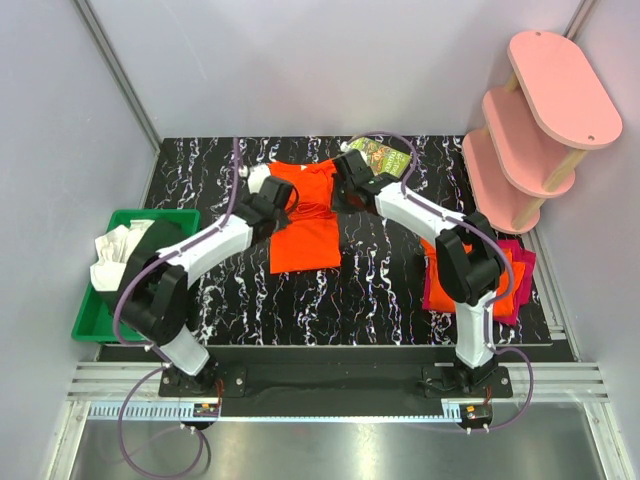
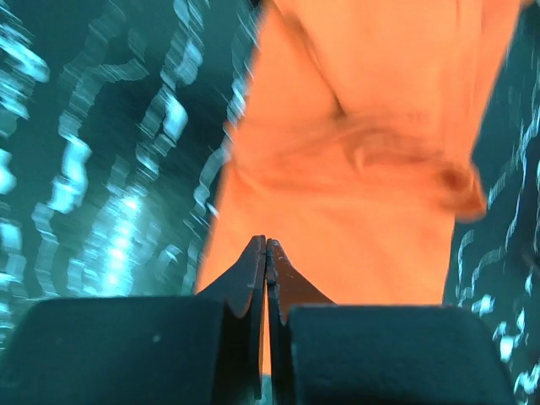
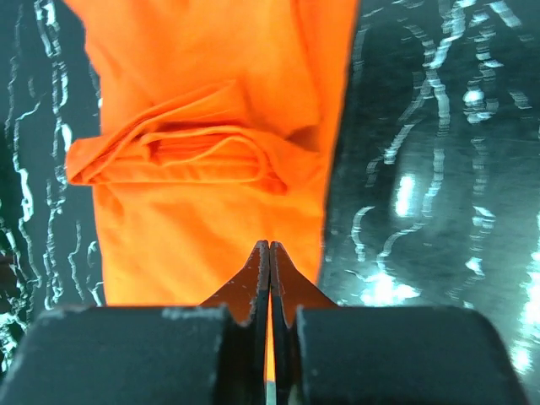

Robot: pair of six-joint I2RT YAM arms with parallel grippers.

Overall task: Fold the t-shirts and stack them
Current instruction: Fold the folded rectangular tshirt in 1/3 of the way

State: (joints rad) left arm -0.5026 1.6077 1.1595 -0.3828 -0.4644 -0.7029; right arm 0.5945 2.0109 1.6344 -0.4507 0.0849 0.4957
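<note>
Centrally on the black, white-veined desk [image 1: 400, 290]: an orange t-shirt [image 1: 305, 245], partly folded, bunched in a crease across its middle. By its left and right sides, left claw [image 2: 266, 246] and right claw [image 3: 269, 246], each with tips pressed together over the orange cloth; no telling about any cloth caught between. Near the desk's right edge, a stack of folded shirts [image 1: 512, 275], orange over magenta, half hidden behind the right arm [image 1: 470, 270]. Off to the left, a green bin [image 1: 100, 315] with white cloth [image 1: 112, 255] inside.
</note>
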